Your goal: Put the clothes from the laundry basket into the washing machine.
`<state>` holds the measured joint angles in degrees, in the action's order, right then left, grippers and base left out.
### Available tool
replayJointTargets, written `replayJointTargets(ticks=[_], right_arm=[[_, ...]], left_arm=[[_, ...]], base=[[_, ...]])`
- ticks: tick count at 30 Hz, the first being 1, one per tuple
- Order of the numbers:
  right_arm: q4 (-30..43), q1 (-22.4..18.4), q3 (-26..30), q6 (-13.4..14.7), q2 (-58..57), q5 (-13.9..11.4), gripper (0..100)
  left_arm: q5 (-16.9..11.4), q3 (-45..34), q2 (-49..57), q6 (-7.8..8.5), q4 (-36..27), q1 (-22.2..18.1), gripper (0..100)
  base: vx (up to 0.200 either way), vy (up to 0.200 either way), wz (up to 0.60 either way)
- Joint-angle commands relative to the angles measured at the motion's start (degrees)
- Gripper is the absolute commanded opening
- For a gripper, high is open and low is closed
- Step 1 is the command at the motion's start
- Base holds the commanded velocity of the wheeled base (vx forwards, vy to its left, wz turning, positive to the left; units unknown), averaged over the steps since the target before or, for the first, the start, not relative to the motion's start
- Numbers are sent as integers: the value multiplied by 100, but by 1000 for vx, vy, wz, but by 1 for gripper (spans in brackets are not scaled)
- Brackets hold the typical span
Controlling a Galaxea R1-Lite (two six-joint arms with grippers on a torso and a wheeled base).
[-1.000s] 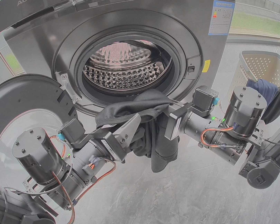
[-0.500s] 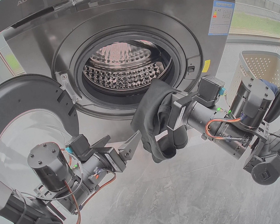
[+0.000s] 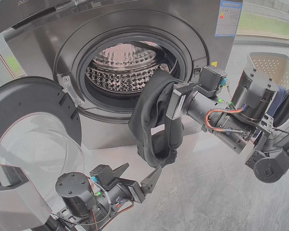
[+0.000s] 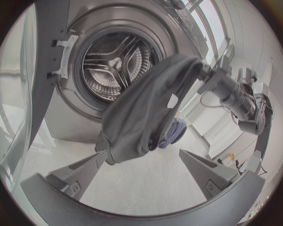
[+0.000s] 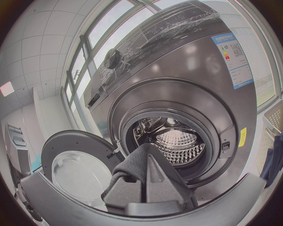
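My right gripper point(image 5: 144, 182) was clamped on the black garment point(image 3: 155, 126), held at the drum point(image 3: 127, 77) mouth's lower rim, ready for feeding inside. My left gripper point(image 3: 143, 167) hung low, spread and empty.

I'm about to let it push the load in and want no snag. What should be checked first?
1. Round dark washing machine door swung wide open: ok.
2. Steel drum free of obstruction: ok.
3. Right gripper shut on the black cloth garment: ok.
4. Garment lifted above the opening's lower rim: not ok, most hangs below it.
5. Left gripper, fingers open, clear of the garment: cannot tell, one fingertip sits close under it.
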<state>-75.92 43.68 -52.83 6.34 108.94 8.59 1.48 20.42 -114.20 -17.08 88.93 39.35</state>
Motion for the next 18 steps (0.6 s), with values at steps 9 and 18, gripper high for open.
replayJointTargets(ticks=[9,18], right_arm=[[-1,71,-96,78,102,11,0],[-10,115,-69,148,84,81,0]], left_arm=[[-279,454,-937,38,19,20,100],[-271,1333,-1640,47,1,-15,100]], base=[[0,0,0],[0,0,0]])
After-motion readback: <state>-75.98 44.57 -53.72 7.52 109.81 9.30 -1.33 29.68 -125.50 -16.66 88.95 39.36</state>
